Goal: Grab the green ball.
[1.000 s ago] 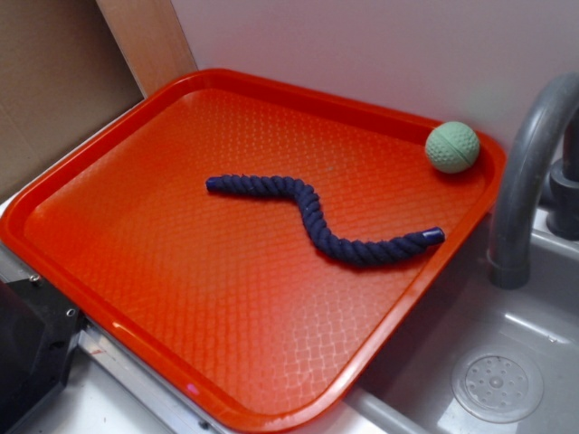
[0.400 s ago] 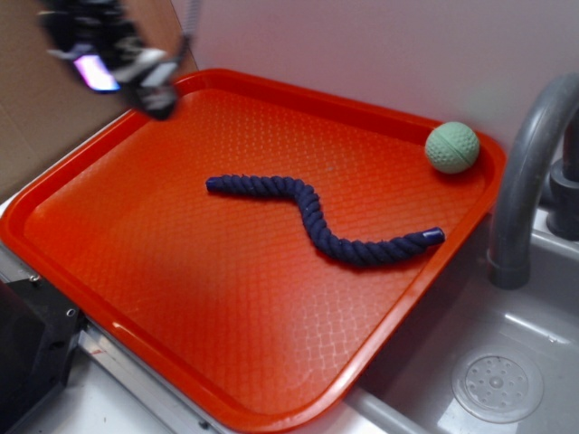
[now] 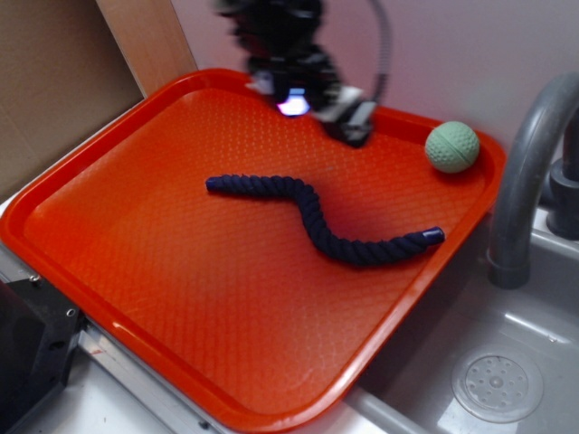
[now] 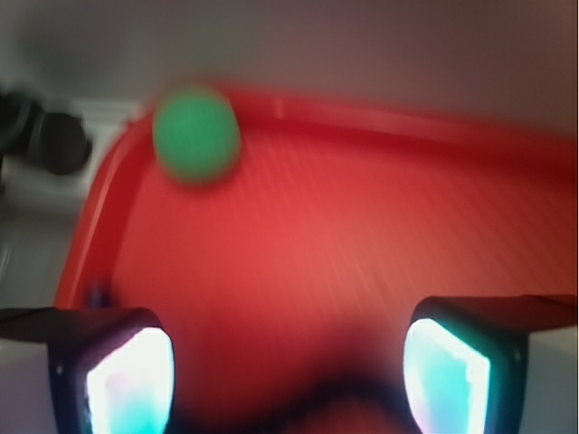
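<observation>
Orange-red tray (image 3: pixel 136 271) w/ raised rim & textured floor holds two things. Green ball (image 3: pixel 452 146) sits in the tray's far right corner, against the rim, near the wall. Dimpled surface, faint seam visible. Dark navy rope (image 3: pixel 317 221) lies in an S-curve across the tray's mid section, one end toward the left-centre, other end near the right rim; well apart from the ball.

Gripper (image 3: pixel 348 117) hangs over the far part of the tray, blurred, left of the ball and not touching it; above the rope's far bend, no contact there either. Cable loops up behind it.

Wrist view, also blurred: ball (image 4: pixel 196 133) shows upper left, in the tray corner (image 4: pixel 109 208), ahead of the two fingers (image 4: pixel 118 371). Fingers stand wide apart w/ tray floor and part of the dark rope showing between them, nothing held.

Right of the tray: grey sink (image 3: pixel 534 316) w/ a round drain (image 3: pixel 497 386) in its floor & a curved grey faucet (image 3: pixel 525 172) rising just beside the tray's right rim. Cardboard panel (image 3: pixel 54 81) stands at far left.
</observation>
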Controlling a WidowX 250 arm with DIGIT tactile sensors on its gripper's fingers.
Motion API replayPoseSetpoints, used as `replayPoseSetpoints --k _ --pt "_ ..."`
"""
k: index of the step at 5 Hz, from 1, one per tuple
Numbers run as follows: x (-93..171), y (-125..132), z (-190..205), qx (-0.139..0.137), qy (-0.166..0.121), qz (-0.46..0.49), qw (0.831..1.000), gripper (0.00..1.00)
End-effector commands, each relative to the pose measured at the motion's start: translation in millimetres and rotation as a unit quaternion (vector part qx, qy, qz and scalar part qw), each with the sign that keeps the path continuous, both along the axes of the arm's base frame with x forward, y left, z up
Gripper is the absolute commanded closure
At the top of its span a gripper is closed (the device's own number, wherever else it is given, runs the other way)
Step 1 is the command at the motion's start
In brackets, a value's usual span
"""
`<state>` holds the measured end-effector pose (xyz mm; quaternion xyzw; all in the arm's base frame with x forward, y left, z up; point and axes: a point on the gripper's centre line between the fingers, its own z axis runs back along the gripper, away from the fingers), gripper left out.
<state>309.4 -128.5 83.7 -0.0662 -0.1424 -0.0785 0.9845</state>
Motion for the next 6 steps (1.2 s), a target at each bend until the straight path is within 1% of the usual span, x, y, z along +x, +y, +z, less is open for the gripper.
replayPoseSetpoints --k 1,2,3,4,5,6 --pt "57.7 -50.6 -7.9 -0.109 -0.008 -0.018 0.994 0.00" --pt "61.8 -69.0 -17.1 -0.103 -0.004 -0.009 0.995 0.00" --pt "60.8 -76.2 -32.8 -0.081 -0.002 0.009 0.997 1.00" --pt "55.8 -71.4 -27.5 -0.055 -0.016 0.009 0.998 1.00" --pt "42.5 -45.3 12.1 -0.016 -0.027 0.021 0.999 1.00" --pt "20.5 -2.6 58.4 0.011 0.004 0.058 0.998 1.00"
